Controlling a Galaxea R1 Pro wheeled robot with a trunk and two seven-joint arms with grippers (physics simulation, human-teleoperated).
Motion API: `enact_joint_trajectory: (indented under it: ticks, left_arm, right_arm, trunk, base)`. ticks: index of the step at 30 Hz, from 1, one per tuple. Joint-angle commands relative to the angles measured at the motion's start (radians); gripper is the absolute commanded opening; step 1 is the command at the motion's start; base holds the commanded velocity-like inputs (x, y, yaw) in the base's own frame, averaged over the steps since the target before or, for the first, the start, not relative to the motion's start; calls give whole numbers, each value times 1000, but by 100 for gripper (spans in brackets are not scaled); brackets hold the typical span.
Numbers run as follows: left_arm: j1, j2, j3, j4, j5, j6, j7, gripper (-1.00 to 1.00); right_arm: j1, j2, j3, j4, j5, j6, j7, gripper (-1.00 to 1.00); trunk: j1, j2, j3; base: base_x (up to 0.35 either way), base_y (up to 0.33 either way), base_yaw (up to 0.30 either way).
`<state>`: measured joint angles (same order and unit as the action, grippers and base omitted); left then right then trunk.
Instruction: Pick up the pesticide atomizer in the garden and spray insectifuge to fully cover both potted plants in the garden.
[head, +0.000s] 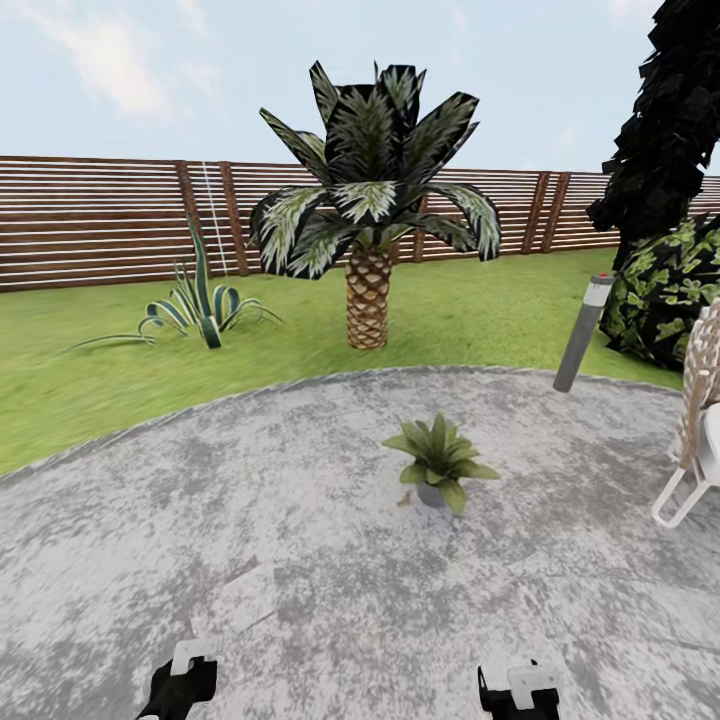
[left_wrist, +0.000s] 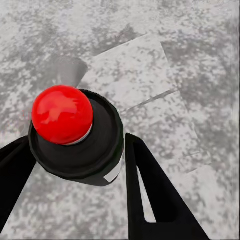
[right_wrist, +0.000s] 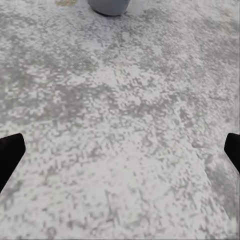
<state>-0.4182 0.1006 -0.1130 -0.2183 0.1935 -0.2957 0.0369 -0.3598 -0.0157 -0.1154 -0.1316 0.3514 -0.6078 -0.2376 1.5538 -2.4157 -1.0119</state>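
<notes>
The pesticide atomizer (left_wrist: 62, 114) shows end-on in the left wrist view, with its red top and dark body between the two black fingers. My left gripper (left_wrist: 80, 150) is shut on it, low over the paved patio. One potted plant (head: 438, 462), a green rosette in a small grey pot, stands on the patio ahead of my right gripper (head: 520, 695). That gripper (right_wrist: 120, 152) is open and holds nothing; the grey pot (right_wrist: 108, 5) stands well ahead of its fingertips. The second potted plant is out of view.
The round grey patio (head: 300, 560) spreads ahead, lawn beyond it. A big palm (head: 367, 220) and a striped agave (head: 200, 305) stand before the slat fence (head: 100, 220). A grey lamp post (head: 583, 332), dark bushes (head: 665, 290) and a white chair (head: 695, 440) are at the right.
</notes>
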Motion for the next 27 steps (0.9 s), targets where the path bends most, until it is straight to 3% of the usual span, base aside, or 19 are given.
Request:
enact_joint_trajectory:
  ticks: [1,17,27]
  left_arm:
    - [-1,1,-8,0,7,-3,4,-100]
    - [-1,1,-9,0,7,-3,4,-100]
    - [-1,1,-9,0,7,-3,4,-100]
  right_arm:
    - [-1,0,-7,1,11,-3,-3,100]
    - [-1,0,-7,1,11,-1,-3,100]
    - [-1,0,-7,1,11,-1,-3,100]
  trunk:
    - [0,0,-1]
    - [0,0,-1]
    - [0,0,-1]
  base:
    - [239,-195,0]
    - [182,-229,0]
    - [62,-266,15]
